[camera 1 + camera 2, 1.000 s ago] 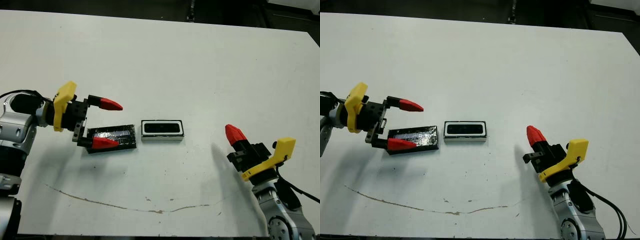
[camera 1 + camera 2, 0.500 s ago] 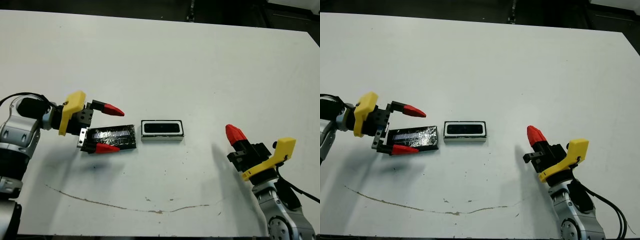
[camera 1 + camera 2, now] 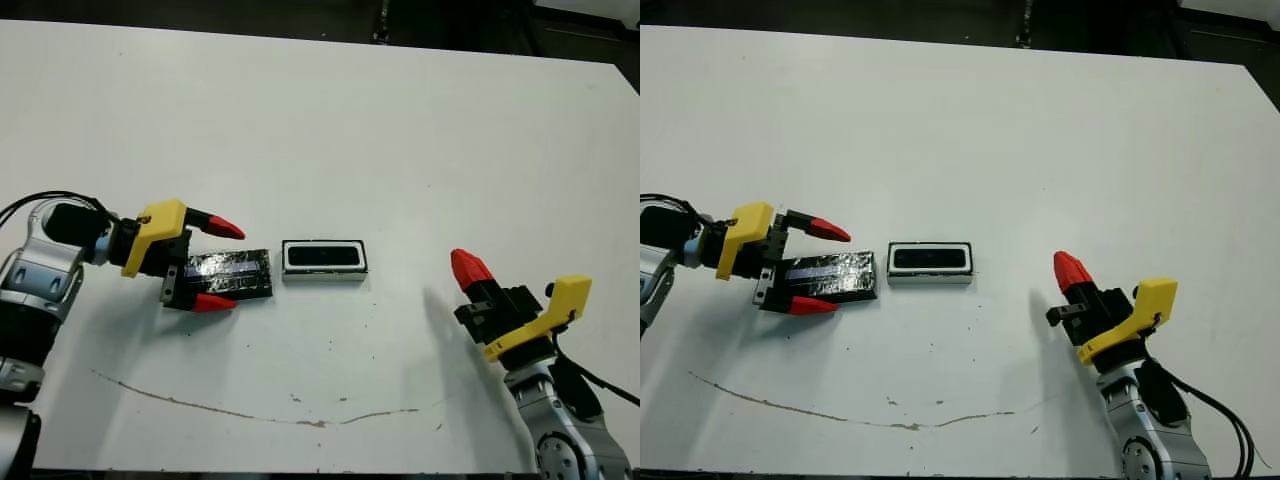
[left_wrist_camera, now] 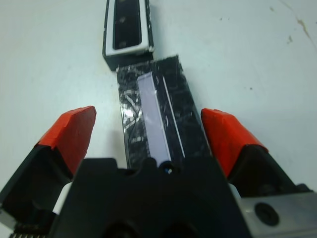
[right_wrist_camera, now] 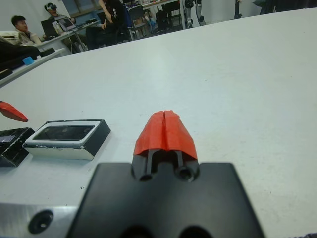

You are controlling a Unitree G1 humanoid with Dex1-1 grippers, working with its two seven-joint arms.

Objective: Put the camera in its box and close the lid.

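Left wrist view looks along the left tool (image 4: 148,131), whose two red fingers (image 4: 69,134) stand wide apart on either side of the lid (image 4: 158,116); neither tip clearly touches it. That lid is a flat black panel with crinkly silver glints and a pale strip down its length, lying flat on the white desk (image 3: 330,120) with one short end just beside the box (image 4: 126,27). From the head views, the box (image 3: 324,260) sits near the middle of the desk with the lid (image 3: 232,274) at its left end, the two laid end to end in a line. Inside the box's white rim lies the camera (image 3: 324,257), a dark glossy bar. The right tool (image 3: 470,270) is well apart from these things, raised near the desk's front right, its red tips pressed together and holding nothing, as the right wrist view shows (image 5: 165,130). A thin brownish line (image 3: 250,410) curves across the desk's front edge area. Beyond the far edge, the right wrist view shows a room with people (image 5: 22,25) seated at other furniture.
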